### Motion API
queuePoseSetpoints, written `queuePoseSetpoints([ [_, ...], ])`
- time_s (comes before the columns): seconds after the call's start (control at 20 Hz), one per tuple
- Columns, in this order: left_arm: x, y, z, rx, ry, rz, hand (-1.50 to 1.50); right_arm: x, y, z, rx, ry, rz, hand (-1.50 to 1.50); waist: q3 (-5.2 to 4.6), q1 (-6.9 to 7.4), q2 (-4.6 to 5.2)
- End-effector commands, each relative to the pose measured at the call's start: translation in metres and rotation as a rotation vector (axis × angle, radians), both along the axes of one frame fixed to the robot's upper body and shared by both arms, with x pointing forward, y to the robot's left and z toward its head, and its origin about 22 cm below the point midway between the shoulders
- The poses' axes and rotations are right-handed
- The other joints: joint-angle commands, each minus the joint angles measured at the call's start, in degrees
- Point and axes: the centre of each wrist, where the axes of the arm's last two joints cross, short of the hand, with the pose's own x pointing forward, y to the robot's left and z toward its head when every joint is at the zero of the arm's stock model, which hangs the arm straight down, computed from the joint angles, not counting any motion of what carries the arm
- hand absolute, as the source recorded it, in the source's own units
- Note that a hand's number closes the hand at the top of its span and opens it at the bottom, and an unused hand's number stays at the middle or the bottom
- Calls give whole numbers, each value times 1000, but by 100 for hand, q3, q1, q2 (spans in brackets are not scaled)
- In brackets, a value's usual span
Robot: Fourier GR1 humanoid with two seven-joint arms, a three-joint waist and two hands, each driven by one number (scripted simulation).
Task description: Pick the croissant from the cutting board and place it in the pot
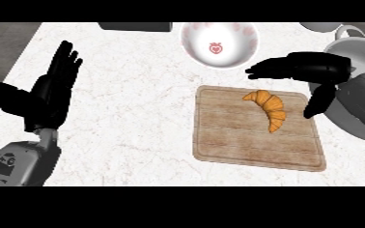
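Note:
A golden croissant (267, 107) lies on the upper right part of the wooden cutting board (242, 145). My right hand (314, 67) hovers just above and to the right of it, fingers stretched leftward and thumb hanging down beside the board's right edge; it is open and holds nothing. The grey pot (353, 48) shows only partly at the right edge, behind the hand. At the left of the view my left hand (53, 89) rests open with fingers up.
A white bowl (217, 43) with a red emblem inside stands at the back, above the board. A dark object (135, 26) sits at the counter's far edge. The marble counter (135, 116) spreads between the left hand and the board.

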Motion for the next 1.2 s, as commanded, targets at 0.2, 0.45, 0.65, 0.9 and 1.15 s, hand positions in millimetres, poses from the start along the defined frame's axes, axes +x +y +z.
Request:
queuePoseSetpoints([
  [0.2, -5, 13, 1, 10, 0, 28, 0, -1, 8, -40, -68, 146, 156, -150, -3, -161, -41],
  [0.45, 4, 14, 10, 12, -4, 23, 0, 19, 11, -31, -99, 112, 124, -150, -3, -159, -26],
  [0.65, -16, -5, -2, -21, 21, 40, 0, 16, 22, -57, -160, 63, 88, -150, -2, -175, -49],
  [0.9, -11, 22, -2, 11, -3, 44, 0, 12, 10, -78, -160, 68, 86, -150, -3, -193, -45],
  [1.15, -2, 26, 6, 0, 7, 39, 0, 12, 31, -95, -147, 62, 95, -150, -3, -202, -39],
])
